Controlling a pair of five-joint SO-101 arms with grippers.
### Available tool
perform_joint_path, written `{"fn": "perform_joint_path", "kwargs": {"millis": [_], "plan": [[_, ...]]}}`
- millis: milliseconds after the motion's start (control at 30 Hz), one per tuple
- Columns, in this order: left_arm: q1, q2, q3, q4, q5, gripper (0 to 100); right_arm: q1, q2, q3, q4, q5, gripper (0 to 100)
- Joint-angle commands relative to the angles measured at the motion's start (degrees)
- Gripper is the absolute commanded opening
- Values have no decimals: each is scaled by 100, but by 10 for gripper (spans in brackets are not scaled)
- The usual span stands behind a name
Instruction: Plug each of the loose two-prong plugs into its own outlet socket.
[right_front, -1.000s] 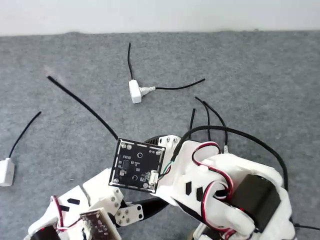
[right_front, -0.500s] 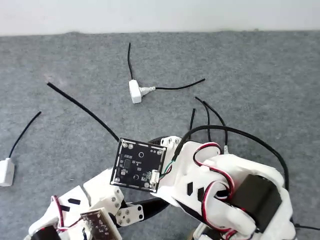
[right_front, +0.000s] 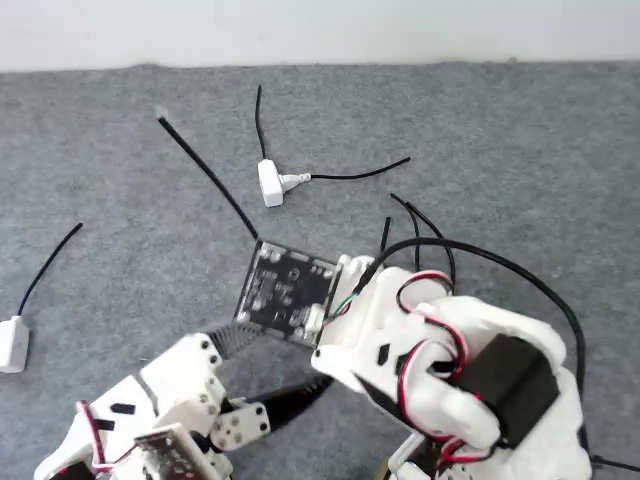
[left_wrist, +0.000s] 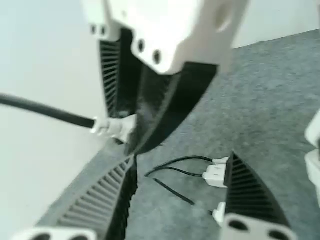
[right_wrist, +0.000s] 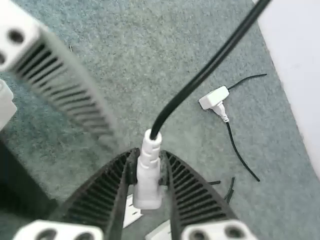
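The right gripper (right_wrist: 148, 156) is seen clamped on a white two-prong plug (right_wrist: 148, 182), held above the grey felt mat (right_wrist: 160, 45) with its black cord (right_wrist: 210, 70) stretched away. The left gripper (left_wrist: 183, 160) is spread wide close by. A white outlet socket block (right_front: 269, 183) is left lying farther back on the mat, a second plug (right_front: 292, 181) touching it.

At the left edge of the high view, the frame cuts off a white corded block (right_front: 12, 344), and the arms (right_front: 450, 370) hide the surface (right_front: 520, 130) across the lower middle. In the right wrist view, the right hand (right_wrist: 149, 156) covers the white plug (right_wrist: 148, 180) prongs, and the white pieces (right_wrist: 131, 214) beyond are too hidden to identify.
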Motion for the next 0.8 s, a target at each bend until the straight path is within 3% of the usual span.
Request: {"fn": "perform_joint_path", "kwargs": {"millis": [0,767], "plan": [[-325,-97,-154,-290,-62,272,84,-40,-26,207,53,9],[-79,-97,-145,-325,-53,272,84,-40,993,-382,-70,9]]}}
